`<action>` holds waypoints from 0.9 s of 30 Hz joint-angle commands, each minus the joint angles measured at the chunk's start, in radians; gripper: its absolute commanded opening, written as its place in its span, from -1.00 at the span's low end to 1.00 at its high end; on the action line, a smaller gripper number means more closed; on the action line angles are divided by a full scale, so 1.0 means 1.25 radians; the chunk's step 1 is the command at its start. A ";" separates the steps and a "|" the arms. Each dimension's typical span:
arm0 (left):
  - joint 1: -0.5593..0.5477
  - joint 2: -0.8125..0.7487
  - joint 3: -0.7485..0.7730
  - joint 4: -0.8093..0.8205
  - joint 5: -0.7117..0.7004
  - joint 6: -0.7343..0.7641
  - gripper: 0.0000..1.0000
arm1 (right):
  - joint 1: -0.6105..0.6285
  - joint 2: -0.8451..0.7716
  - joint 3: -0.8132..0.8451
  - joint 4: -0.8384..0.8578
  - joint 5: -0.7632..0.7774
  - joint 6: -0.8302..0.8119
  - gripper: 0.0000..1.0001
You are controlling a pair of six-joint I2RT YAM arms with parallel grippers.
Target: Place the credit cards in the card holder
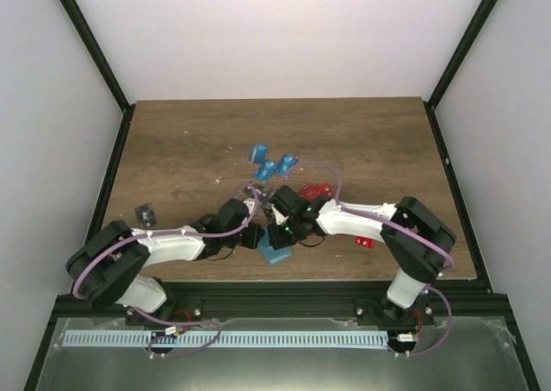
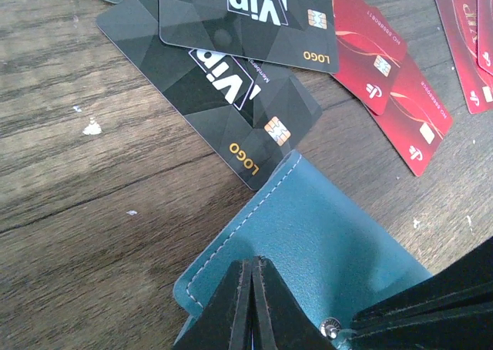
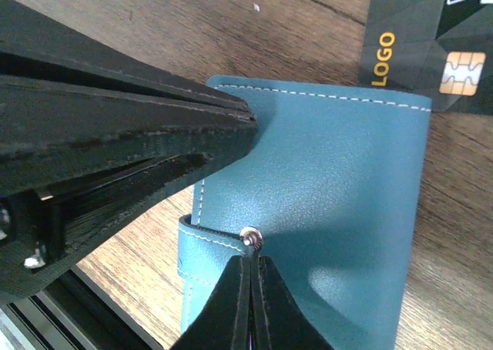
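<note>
Top external: card holder [image 1: 275,255] lies at the table's [image 1: 172,133] near edge, between both arms. Blue cards [image 1: 271,163] and red cards [image 1: 314,190] are scattered beyond it, with white walls [image 1: 275,29] around.

Left wrist: left jaws pressed together, tips on the teal cover. Black cards [image 2: 231,95] just beyond. Soft, light leather, likely to slide on smooth wood.

Right wrist: right jaws together at the snap strap [image 3: 216,238], probably the best hold.

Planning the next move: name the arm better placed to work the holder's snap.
Right, likely: the right gripper, jaws shut, has its tips at the snap on the holder; the left gripper is over its plain face.
</note>
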 commanded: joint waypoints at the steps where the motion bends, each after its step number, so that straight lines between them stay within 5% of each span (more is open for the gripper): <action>1: 0.005 0.030 -0.017 -0.074 -0.018 0.015 -0.92 | 0.005 -0.025 0.024 0.051 0.021 -0.019 -0.99; 27: 0.005 0.032 -0.019 -0.071 -0.018 0.014 -0.92 | 0.005 0.064 -0.012 -0.031 0.141 -0.005 -0.99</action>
